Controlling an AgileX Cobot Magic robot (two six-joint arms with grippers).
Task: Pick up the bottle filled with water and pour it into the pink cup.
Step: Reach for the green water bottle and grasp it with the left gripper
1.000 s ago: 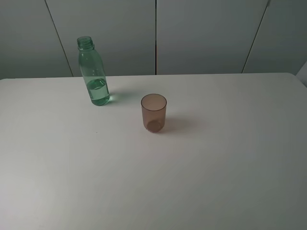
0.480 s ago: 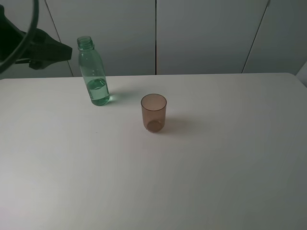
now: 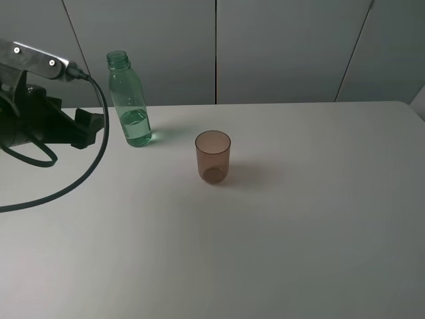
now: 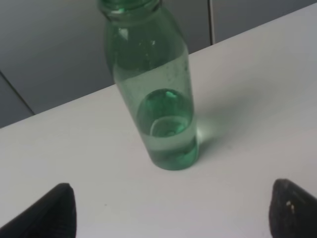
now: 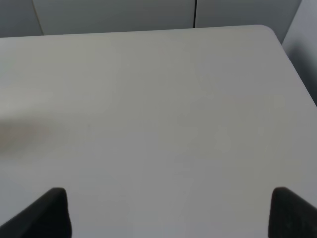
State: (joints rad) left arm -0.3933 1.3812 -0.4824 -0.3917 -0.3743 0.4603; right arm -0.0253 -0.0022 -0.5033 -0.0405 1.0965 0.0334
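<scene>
Nearest, the small translucent brownish-pink plastic cup (image 3: 213, 156) stands mid-table; the right gripper (image 5: 168, 213) hangs spread over bare white tabletop (image 5: 148, 99). Farther back-left, the left gripper (image 4: 173, 218) gapes empty just short of the tall uncapped transparent green plastic bottle (image 4: 158, 99), upright. An off-centre finger could topple it, spilling water (image 4: 168, 144).

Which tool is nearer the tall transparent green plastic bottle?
Left. Left tool faces the green plastic bottle, close, not touching; right tool is over white table, bottle outside its view.
</scene>
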